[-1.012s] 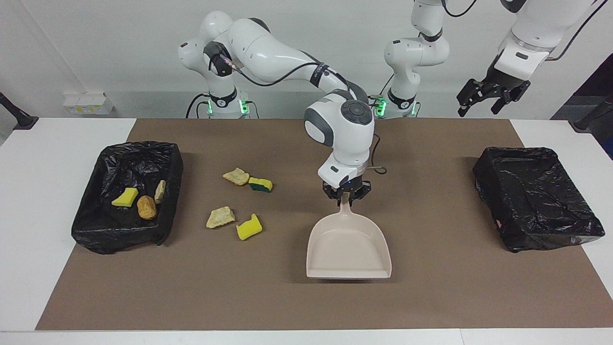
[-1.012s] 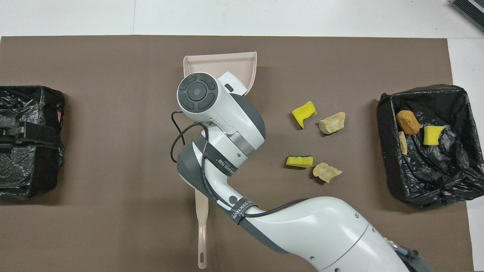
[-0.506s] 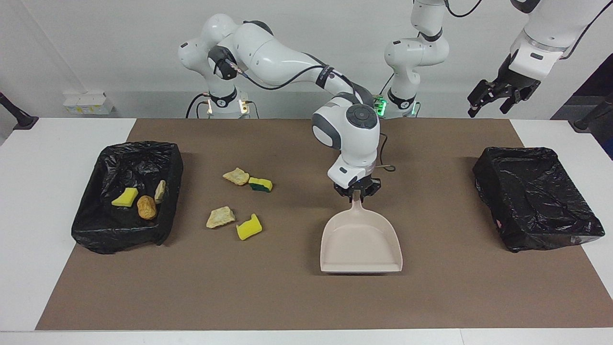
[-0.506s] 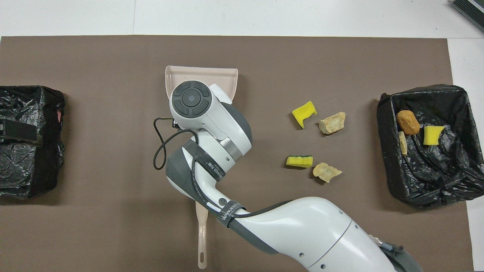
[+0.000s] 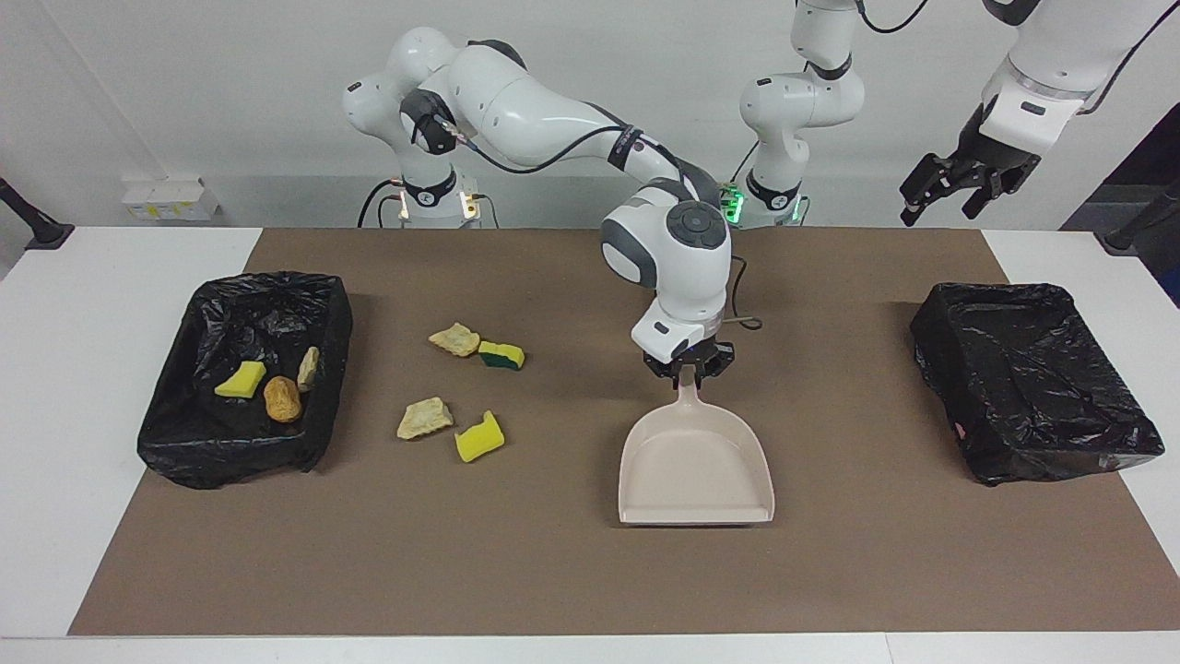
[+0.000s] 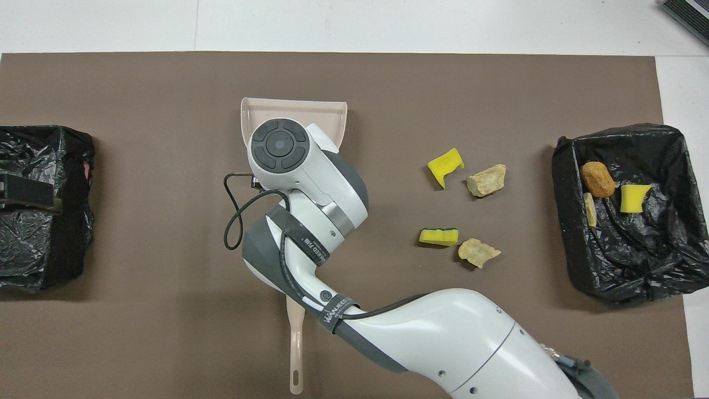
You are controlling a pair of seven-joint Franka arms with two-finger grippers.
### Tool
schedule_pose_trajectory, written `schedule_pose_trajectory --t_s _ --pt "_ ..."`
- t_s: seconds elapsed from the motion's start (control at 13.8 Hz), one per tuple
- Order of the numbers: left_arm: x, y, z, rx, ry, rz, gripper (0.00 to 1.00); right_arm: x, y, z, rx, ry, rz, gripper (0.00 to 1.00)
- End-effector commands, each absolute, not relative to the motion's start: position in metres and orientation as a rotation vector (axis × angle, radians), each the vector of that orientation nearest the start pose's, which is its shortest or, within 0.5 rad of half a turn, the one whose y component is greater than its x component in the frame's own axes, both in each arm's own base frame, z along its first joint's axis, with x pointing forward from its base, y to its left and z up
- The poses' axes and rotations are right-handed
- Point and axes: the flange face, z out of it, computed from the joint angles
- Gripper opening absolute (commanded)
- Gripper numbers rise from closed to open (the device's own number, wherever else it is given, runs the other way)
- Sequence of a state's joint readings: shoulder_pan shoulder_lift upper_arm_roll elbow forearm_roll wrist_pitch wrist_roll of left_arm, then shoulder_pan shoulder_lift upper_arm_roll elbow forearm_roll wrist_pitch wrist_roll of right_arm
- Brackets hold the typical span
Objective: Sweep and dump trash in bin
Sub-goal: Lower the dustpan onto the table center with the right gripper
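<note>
Several pieces of trash lie on the brown mat: a yellow sponge (image 5: 479, 437) (image 6: 445, 164), two beige chunks (image 5: 425, 418) (image 5: 454, 339) and a green-backed sponge (image 5: 501, 355). Three more, a yellow sponge (image 5: 241, 380), a brown lump (image 5: 282, 398) and a beige chunk (image 5: 308, 369), sit in the black-lined bin (image 5: 267, 284) (image 6: 615, 136) at the right arm's end. The beige dustpan (image 5: 696, 466) (image 6: 293, 108) is held just above the mat. My right gripper (image 5: 690, 367) is shut on its handle. Raised above the left arm's end, my left gripper (image 5: 959, 180) hangs open and holds nothing.
A second black-lined bin (image 5: 1032, 369) (image 6: 44, 144) stands at the left arm's end, with nothing visible in it. A long beige handle (image 6: 296, 349) lies on the mat nearer to the robots than the dustpan, its head hidden under the right arm.
The right gripper carried the dustpan toward the left arm's end, then stopped. The left gripper shifted a little outward. The trash has not moved.
</note>
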State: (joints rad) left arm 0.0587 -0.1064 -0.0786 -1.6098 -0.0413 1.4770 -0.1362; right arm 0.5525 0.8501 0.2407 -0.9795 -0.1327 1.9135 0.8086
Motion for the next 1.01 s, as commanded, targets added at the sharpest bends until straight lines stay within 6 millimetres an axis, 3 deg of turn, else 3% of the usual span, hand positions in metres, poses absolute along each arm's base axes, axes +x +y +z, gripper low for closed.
schedule_pose_trajectory --t_s 0.0,0.22,0.36,0.51,0.65,0.72,0.94 --pt "0.508 -0.016 0.657 -3.163 -0.183 0.050 1.00 0.604 0.497 0.376 -3.014 0.128 -0.042 0.54" --pt "0.508 -0.017 0.657 -3.163 -0.180 0.050 1.00 0.605 0.493 0.385 -3.009 0.135 -0.055 0.63" --pt "0.508 -0.016 0.657 -3.163 -0.183 0.050 1.00 0.599 0.493 0.420 -2.972 0.156 -0.088 0.71" --pt "0.508 -0.016 0.657 -3.163 -0.183 0.050 1.00 0.582 0.491 0.441 -2.982 0.193 -0.096 0.79" --pt "0.508 -0.016 0.657 -3.163 -0.185 0.050 1.00 0.550 0.484 0.463 -3.033 0.165 -0.070 0.90" --pt "0.508 -0.016 0.657 -3.163 -0.183 0.050 1.00 0.527 0.480 0.471 -3.052 0.154 -0.030 0.90" --pt "0.508 -0.016 0.657 -3.163 -0.183 0.048 1.00 0.467 0.477 0.460 -3.112 0.087 0.050 0.93"
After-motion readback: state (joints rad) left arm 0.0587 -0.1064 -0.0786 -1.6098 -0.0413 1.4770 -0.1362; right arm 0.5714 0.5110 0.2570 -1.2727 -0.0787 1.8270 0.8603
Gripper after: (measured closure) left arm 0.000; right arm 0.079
